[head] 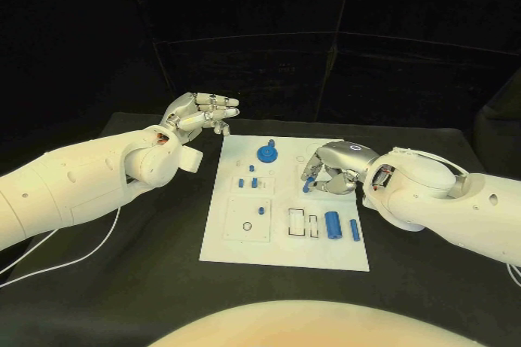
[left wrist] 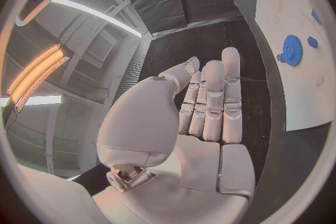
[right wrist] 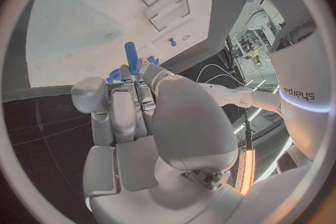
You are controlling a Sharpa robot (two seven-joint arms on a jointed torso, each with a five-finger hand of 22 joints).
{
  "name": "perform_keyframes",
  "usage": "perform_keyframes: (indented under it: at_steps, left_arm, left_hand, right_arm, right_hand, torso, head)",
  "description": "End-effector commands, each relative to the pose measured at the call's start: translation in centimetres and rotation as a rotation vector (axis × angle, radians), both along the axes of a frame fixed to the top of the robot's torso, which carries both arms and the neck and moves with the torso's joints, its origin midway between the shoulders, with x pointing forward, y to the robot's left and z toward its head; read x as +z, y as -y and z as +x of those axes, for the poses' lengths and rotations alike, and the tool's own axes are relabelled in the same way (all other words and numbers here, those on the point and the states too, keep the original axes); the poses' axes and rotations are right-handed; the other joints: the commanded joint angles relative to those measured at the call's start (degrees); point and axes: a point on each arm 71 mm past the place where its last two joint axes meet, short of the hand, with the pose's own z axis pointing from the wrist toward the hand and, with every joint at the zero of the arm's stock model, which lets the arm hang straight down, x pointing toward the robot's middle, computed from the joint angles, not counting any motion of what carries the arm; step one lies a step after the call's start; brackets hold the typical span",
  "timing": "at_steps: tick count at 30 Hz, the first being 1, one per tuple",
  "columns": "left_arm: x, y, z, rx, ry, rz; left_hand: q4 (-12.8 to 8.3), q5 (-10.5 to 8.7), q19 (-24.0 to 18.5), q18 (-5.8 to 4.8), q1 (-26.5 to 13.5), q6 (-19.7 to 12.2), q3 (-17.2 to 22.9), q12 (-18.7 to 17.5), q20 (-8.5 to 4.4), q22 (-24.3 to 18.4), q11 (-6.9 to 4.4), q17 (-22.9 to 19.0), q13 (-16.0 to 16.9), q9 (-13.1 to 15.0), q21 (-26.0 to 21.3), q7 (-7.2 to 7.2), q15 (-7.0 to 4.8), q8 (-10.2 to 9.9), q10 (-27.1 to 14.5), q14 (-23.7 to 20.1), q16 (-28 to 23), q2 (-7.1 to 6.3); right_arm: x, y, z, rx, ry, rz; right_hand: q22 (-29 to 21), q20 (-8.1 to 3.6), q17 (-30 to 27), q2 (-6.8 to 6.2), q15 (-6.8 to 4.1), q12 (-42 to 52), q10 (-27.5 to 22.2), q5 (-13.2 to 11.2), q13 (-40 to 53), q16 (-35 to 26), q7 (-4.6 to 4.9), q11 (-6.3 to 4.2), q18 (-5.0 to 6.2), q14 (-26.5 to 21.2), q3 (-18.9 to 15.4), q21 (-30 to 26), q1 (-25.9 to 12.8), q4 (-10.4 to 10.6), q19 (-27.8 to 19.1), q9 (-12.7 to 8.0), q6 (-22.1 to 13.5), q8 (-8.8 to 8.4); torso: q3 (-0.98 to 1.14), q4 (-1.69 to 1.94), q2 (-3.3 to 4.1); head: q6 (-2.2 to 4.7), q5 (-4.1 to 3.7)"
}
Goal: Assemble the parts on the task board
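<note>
On the white board [head: 284, 253], the right hand [head: 334, 168] pinches a small blue peg [head: 309, 184] above the middle and I think must push it into a hole next, while the left hand [head: 201, 114], farther back, waits empty with fingers curled together.

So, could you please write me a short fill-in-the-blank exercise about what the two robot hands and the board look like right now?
1. The right robot hand holds a small ____ peg over the task board.
2. The left robot hand holds ____ and hovers off the board's far left corner.
3. The blue gear sits near the board's ____ edge.
4. The table under the board is ____.

Missing words: blue; nothing; far; black
</note>
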Motion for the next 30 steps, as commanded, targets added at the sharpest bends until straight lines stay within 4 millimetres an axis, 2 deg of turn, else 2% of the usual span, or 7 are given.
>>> perform_keyframes:
  at_steps: [1,5,11,16,19,22,30]
  left_arm:
    - [0.1,0.2,0.0,-0.011,0.002,-0.010]
    - [0.1,0.3,0.0,-0.012,0.002,-0.011]
    - [0.1,0.5,0.0,-0.017,0.002,-0.013]
    - [0.1,0.6,0.0,-0.019,0.002,-0.014]
    - [0.1,0.7,0.0,-0.020,0.003,-0.014]
    - [0.1,0.8,0.0,-0.023,0.003,-0.016]
    - [0.1,1.2,0.0,-0.029,0.001,-0.017]
  left_hand:
    - [-0.2,0.20,-0.4,0.38,0.3,0.1,-0.1,0.2,0.04,-0.1,-0.10,-0.1,-0.1,-0.1,-0.2,0.24,-0.02,0.2,-0.2,-0.4,-0.3,0.20]
    - [-0.2,0.20,-0.4,0.38,0.3,0.1,-0.1,0.2,0.04,-0.1,-0.10,-0.1,-0.1,-0.1,-0.2,0.24,-0.02,0.2,-0.2,-0.4,-0.3,0.20]
    - [-0.2,0.20,-0.4,0.38,0.3,0.1,-0.1,0.2,0.04,-0.1,-0.10,-0.1,-0.1,-0.1,-0.2,0.24,-0.02,0.2,-0.2,-0.4,-0.3,0.20]
    - [-0.2,0.20,-0.4,0.38,0.3,0.1,-0.1,0.2,0.04,-0.1,-0.10,-0.1,-0.1,-0.1,-0.2,0.24,-0.02,0.2,-0.2,-0.4,-0.3,0.20]
    - [-0.2,0.20,-0.4,0.38,0.3,0.1,-0.1,0.2,0.04,-0.1,-0.10,-0.1,-0.1,-0.1,-0.2,0.24,-0.02,0.2,-0.2,-0.4,-0.3,0.20]
    - [-0.2,0.20,-0.4,0.38,0.3,0.1,-0.1,0.2,0.04,-0.1,-0.10,-0.1,-0.1,-0.1,-0.2,0.24,-0.02,0.2,-0.2,-0.4,-0.3,0.20]
    - [-0.2,0.17,-0.4,0.39,0.3,0.1,-0.1,0.3,0.04,-0.1,-0.11,-0.1,-0.1,-0.1,-0.2,0.24,-0.02,0.3,-0.3,-0.4,-0.3,0.25]
  right_arm:
    - [0.8,-1.6,-0.9,0.042,0.003,0.085]
    - [1.0,-3.4,-1.4,0.093,-0.010,0.108]
    - [1.0,-7.2,-2.1,0.197,-0.007,0.127]
    - [0.6,-9.2,-2.7,0.258,-0.010,0.130]
    - [0.1,-10.1,-3.0,0.284,-0.001,0.112]
    - [-0.5,-10.9,-3.1,0.303,-0.006,0.087]
    - [-2.3,-11.8,-3.2,0.320,-0.028,0.039]
  right_hand:
    - [0.1,-0.16,0.1,-0.73,-0.28,-0.3,1.8,0.3,0.1,0.2,0.07,-1.34,-0.28,1.3,0.5,0.3,-0.2,-0.1,0.3,-0.1,0.3,-0.23]
    - [0.1,-0.15,0.0,-1.01,-0.25,-0.7,1.8,0.5,0.1,0.2,0.12,-1.27,-0.27,1.3,1.1,0.3,-0.4,-0.3,0.3,-0.1,0.3,-0.32]
    - [0.0,-0.10,-0.1,-1.25,-0.17,-1.1,1.7,0.7,0.0,0.2,0.22,-1.17,-0.26,1.2,1.8,0.3,-0.7,-0.5,0.2,-0.1,0.1,-0.44]
    - [0.0,-0.08,-0.1,-1.31,-0.14,-1.3,1.6,0.8,0.0,0.2,0.25,-1.13,-0.26,1.2,2.1,0.3,-0.7,-0.7,0.1,-0.1,0.0,-0.47]
    - [0.1,-0.08,-0.1,-1.32,-0.13,-1.3,1.6,0.9,0.0,0.2,0.27,-1.12,-0.26,1.2,2.2,0.3,-0.8,-0.7,0.1,-0.1,0.0,-0.48]
    - [0.1,-0.07,-0.1,-1.35,-0.12,-1.4,1.6,0.9,0.0,0.2,0.28,-1.11,-0.26,1.2,2.3,0.3,-0.8,-0.7,0.1,-0.1,0.0,-0.48]
    - [0.1,-0.05,-0.1,-1.42,-0.10,-1.5,1.6,0.9,0.0,0.2,0.31,-1.07,-0.26,1.2,2.4,0.3,-0.9,-0.8,0.1,-0.1,-0.1,-0.50]
  torso:
    - [0.01,0.00,0.07]
    - [-0.07,0.12,0.04]
    - [-0.05,0.15,0.10]
    - [-0.10,0.13,0.06]
    - [-0.12,-0.11,0.04]
    - [-0.06,0.10,0.07]
    - [0.01,0.06,0.04]
  head:
    - [-0.08,0.13]
    - [-0.22,0.32]
    - [-0.59,0.98]
    - [-0.88,1.43]
    - [-0.93,1.81]
    - [-0.94,2.03]
    - [-1.16,2.68]
